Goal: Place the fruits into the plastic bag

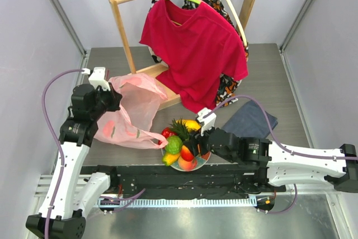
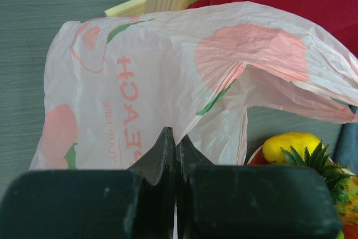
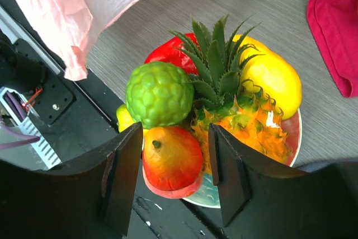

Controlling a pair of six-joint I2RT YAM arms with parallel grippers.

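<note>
The pink plastic bag hangs over the table left of centre, and my left gripper is shut on its edge; it fills the left wrist view. The fruits sit piled on a round plate: bumpy green fruit, pineapple, yellow mango, red pepper, orange-red peach. My right gripper is open, its fingers either side of the peach without touching. In the top view the right gripper hovers over the plate.
A wooden rack with a red T-shirt stands behind. A folded grey-blue cloth lies right of the plate. The black base rail runs along the near edge.
</note>
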